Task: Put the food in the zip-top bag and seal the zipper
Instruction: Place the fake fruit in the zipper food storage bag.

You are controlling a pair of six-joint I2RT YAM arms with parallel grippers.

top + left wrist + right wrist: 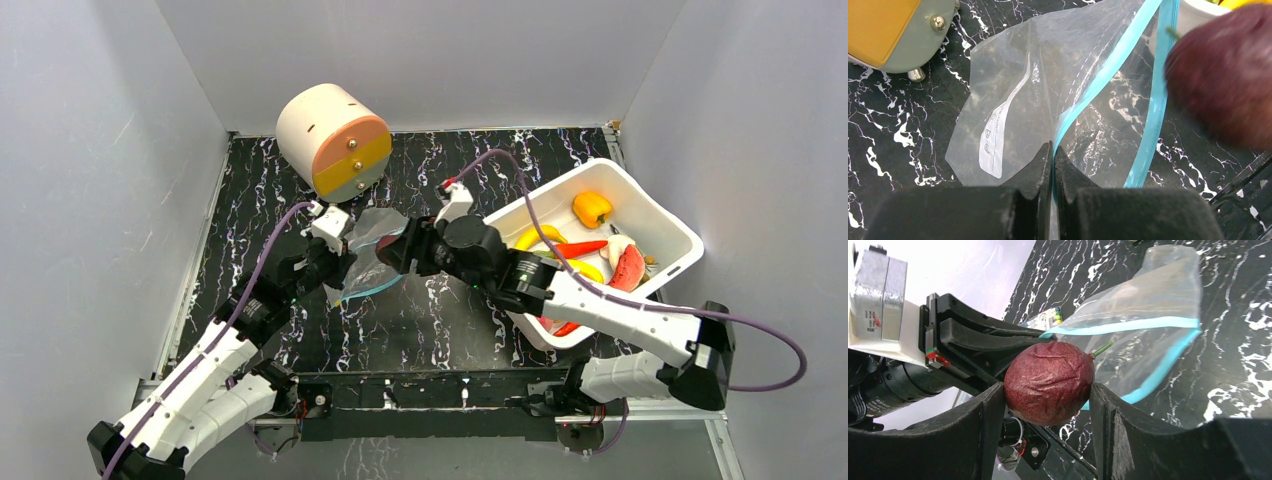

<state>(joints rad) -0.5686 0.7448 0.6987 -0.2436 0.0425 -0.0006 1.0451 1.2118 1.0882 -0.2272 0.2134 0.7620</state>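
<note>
Zip-top bag [362, 258] sits mid-table, just in front of the cream cylinder [333, 140] w/ orange/yellow/grey face, and between the two grippers. Clear, floppy, crumpled; white label [995, 135] on the side panel. Zipper [1108, 70] = teal strip. Its two halves are spread apart, so the mouth is open, facing the R arm. Far end of the bag slumps toward the black marbled table [450, 320]; can't tell how much of it rests there.

L gripper [1053, 150]: fingers pressed together, pinching one lip of the bag right at the teal strip, no gap visible btw tips. The other lip hangs free to the side.

R gripper [1048, 390]: clamped on a dark red wrinkled round fruit [1048, 382] w/ a short green stem pointing at the bag. One finger on each side, fruit fills the gap. The fruit is just in front of the open mouth, outside the bag. In the L wrist view it shows as a blurred red blob at the R edge, beside the zipper. Can't tell if it touches the plastic.

Rest of the food is in the white tub [650, 200], R side of the table, well apart from the bag: orange-yellow bell pepper [592, 208] at the far end, yellow banana [540, 237], red chili [580, 247], white piece [620, 245], pink-red piece [628, 268]. The R arm crosses over the tub's near-left corner, hiding some contents.
</note>
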